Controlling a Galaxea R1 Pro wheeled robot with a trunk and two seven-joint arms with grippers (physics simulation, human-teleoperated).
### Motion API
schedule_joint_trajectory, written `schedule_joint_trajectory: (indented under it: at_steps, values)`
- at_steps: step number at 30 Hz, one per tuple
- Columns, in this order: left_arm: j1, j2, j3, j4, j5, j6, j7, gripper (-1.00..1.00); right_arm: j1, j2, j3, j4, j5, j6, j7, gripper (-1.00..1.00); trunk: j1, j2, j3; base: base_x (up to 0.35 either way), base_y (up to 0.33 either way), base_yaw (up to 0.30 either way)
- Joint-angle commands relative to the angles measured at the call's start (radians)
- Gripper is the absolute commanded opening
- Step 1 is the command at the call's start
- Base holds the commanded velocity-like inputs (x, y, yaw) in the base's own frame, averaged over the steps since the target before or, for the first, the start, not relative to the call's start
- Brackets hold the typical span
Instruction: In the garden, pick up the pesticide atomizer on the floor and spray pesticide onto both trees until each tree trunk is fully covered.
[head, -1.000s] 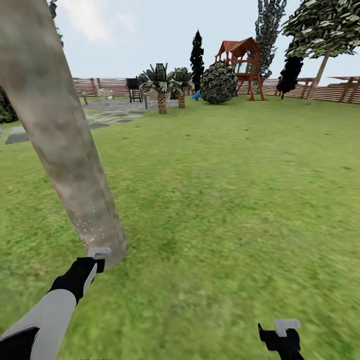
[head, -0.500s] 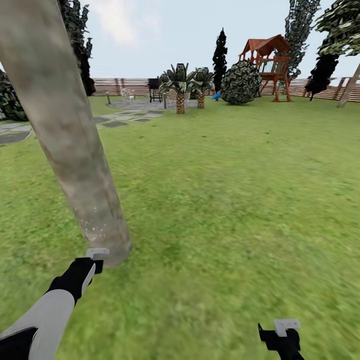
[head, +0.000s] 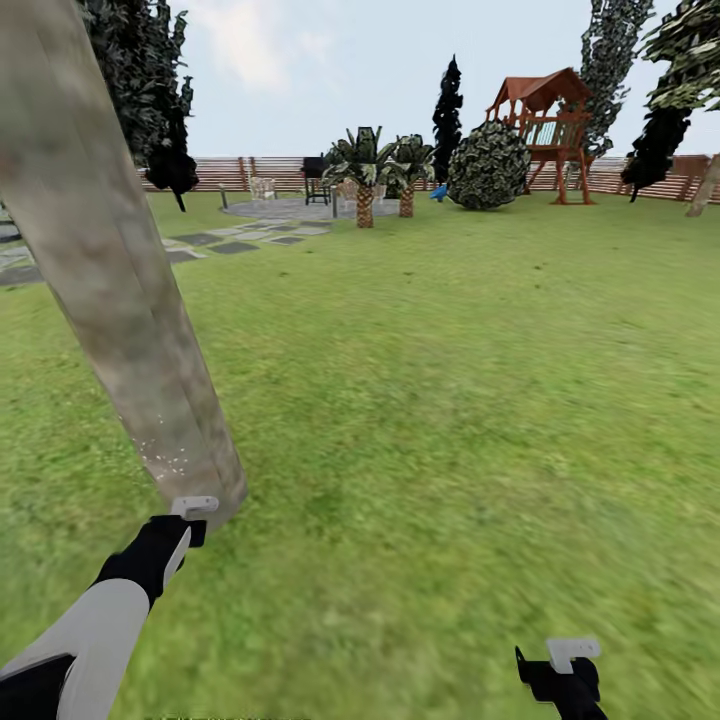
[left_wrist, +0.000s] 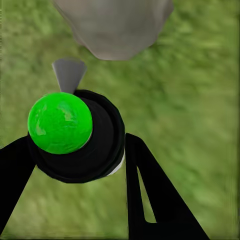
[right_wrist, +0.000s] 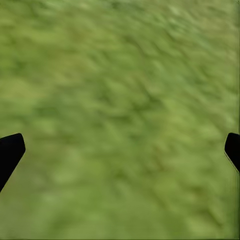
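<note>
All around me lies the floor, blurry green grass running out to a brown slatted fence at the far side, with grey stepping stones far left. At near left the tree trunk leans across my head view, a thick mottled grey-beige column whose base meets the grass just beyond my left gripper; a sprinkle of pale specks shows low on its bark. A wooden play tower, a round bush and short palms stand far off. My left gripper is clamped on the pesticide atomizer, a dark rounded body with a bright green ball on it, I think its top, and a grey nozzle toward the trunk. My right gripper hangs spread wide above bare grass at near right.
</note>
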Motion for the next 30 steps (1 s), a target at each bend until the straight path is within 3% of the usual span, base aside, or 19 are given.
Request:
schedule_joint_trajectory:
  at_steps: [1,22,30]
  values:
    - [0.0,0.0,0.0,0.0,-0.001,0.0,0.0,-1.0,0.0,0.0,0.0,0.0,0.0,0.0,0.0,1.0,0.0,0.0,0.0,0.084,-0.273,0.258]
    - [0.0,-0.001,0.001,-0.001,0.004,-0.004,0.001,-1.0,0.0,0.002,0.0,-0.001,0.0,0.0,0.0,1.0,0.0,0.0,0.0,0.179,-0.233,0.277]
    - [-0.01,-0.017,0.002,-0.014,0.007,-0.004,-0.003,-1.0,0.0,0.001,0.0,-0.001,0.0,0.0,0.0,1.0,0.0,0.0,0.0,0.141,-0.258,0.224]
